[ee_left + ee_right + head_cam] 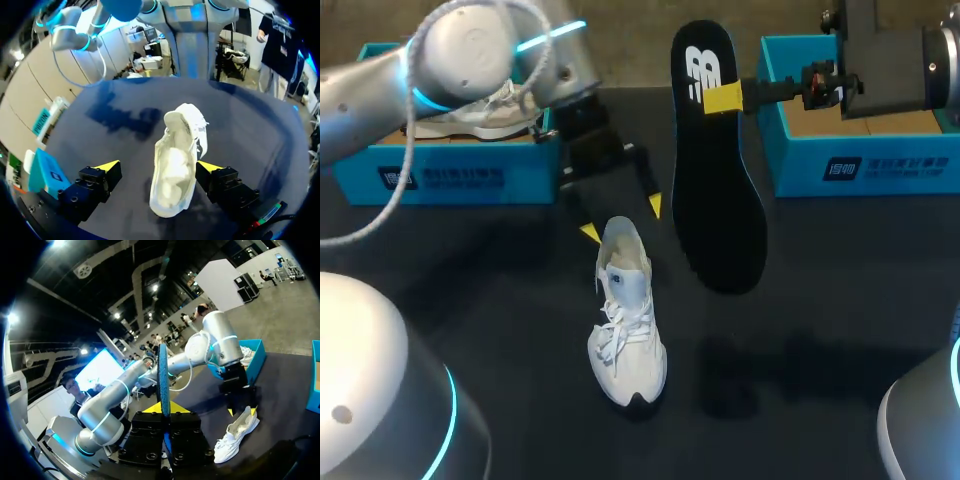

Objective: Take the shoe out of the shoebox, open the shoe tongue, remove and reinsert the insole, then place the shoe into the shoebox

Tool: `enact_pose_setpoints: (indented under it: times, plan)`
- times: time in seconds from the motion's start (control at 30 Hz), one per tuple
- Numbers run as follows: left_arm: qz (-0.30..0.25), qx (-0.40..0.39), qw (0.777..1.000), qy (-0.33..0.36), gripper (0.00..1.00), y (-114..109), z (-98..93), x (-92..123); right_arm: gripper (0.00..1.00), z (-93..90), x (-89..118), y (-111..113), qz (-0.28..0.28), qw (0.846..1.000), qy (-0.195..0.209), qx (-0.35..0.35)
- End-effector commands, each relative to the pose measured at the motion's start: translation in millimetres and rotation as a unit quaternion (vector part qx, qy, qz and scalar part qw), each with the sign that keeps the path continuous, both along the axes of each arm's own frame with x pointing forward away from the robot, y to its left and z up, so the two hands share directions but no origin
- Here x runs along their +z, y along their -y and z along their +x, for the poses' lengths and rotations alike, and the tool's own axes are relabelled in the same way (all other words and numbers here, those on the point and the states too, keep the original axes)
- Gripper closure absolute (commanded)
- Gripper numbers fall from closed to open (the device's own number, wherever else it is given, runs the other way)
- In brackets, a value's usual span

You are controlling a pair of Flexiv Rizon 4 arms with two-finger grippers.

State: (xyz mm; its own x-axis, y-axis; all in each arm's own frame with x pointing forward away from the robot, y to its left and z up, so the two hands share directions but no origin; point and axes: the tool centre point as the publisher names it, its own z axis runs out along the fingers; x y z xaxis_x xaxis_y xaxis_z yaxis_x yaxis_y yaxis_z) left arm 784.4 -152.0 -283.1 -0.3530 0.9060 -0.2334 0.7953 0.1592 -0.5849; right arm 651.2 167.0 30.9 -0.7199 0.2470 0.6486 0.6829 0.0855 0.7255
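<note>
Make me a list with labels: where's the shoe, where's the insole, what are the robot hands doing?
shoe: white lace-up sneaker, lying on the black table
insole: long black insole, held up in the air
right gripper: shut on the insole
left gripper: open, fingers either side of the sneaker's heel
boxes: two teal cardboard shoeboxes at the back

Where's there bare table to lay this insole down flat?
Bare black tabletop lies right of the white sneaker, before the right-hand teal shoebox, under the hanging black insole. Another patch: left of the sneaker, before the left-hand teal shoebox. Crowded at the sneaker's heel, straddled by the left claw.
</note>
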Motion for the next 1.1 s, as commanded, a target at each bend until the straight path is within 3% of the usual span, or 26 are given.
enact_pose_setpoints:
  times: [0.03,0.17,0.33,0.7,1.1]
  plan:
    - [-0.168,0.111,0.979,0.031,0.0,-11,-4.6,8,1.0,3.9,1,-5,-0.002,1.0,-0.001,0.001]
    - [-0.208,0.13,0.968,0.049,0.0,-14,-6.6,17,1.0,11.9,3,-1,0.006,1.0,-0.013,-0.009]
    - [-0.252,0.148,0.954,0.067,0.0,-18,-10.6,30,1.0,31.1,2,11,0.009,0.998,-0.056,-0.019]
    - [-0.337,0.172,0.916,0.131,0.0,-32,-24.9,58,1.0,78.6,-3,34,0.007,0.994,-0.11,-0.001]
    - [-0.415,0.185,0.867,0.205,0.0,-48,-49.0,78,1.0,124.0,-38,54,0.031,0.977,-0.211,0.002]
